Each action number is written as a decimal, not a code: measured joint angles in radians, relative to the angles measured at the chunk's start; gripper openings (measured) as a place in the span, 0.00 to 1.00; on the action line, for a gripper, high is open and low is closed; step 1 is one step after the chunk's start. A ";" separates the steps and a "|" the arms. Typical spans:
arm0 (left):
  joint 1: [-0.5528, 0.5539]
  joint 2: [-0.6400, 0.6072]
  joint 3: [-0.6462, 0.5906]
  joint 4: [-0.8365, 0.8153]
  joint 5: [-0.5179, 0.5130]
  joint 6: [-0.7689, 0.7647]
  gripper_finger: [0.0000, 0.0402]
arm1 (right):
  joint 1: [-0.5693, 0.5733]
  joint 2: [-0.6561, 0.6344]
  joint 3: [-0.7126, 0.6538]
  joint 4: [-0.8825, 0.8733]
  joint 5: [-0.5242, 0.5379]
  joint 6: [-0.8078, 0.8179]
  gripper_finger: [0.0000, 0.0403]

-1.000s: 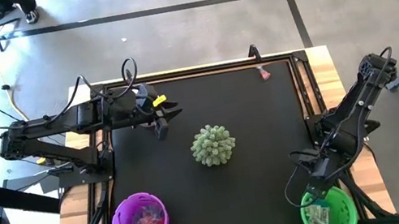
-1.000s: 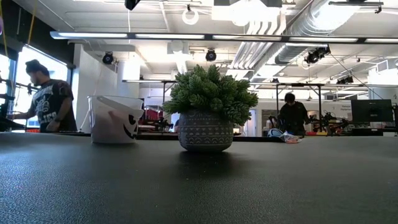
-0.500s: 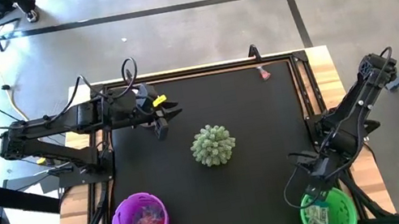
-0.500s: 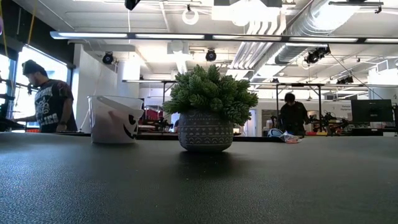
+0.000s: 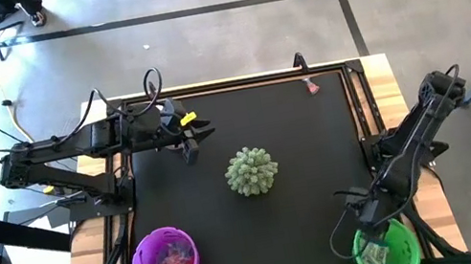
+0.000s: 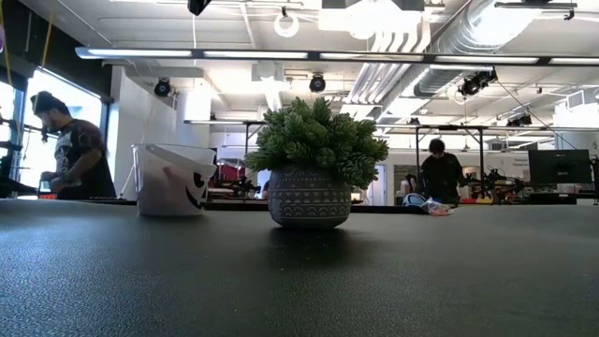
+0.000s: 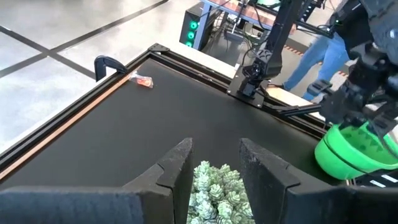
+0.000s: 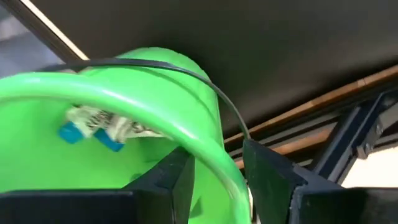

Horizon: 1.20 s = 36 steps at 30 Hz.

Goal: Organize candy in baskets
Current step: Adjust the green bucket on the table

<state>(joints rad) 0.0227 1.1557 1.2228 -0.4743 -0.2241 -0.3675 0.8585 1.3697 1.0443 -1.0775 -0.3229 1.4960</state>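
Right gripper [image 5: 366,225] spread over the green basket's [image 5: 389,251] rim – left gripper [image 5: 195,137] parted, holding nothing.

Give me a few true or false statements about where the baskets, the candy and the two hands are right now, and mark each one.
1. The right hand is at the green basket. True.
2. The purple basket is empty. False: it holds red candy.
3. The left hand holds a candy. False: its fingers are apart with nothing between them, above the mat beside the plant.
4. A loose candy lies near the mat's far corner. True.
5. The green basket holds blue-and-silver candy. True.
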 joint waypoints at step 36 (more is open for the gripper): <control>-0.002 0.000 0.000 0.000 0.004 -0.042 0.28 | -0.173 0.102 0.000 0.220 0.111 -0.340 0.03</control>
<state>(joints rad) 0.0206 1.1557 1.2224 -0.4740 -0.2199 -0.4095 0.6852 1.4715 1.0439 -0.8572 -0.2117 1.1559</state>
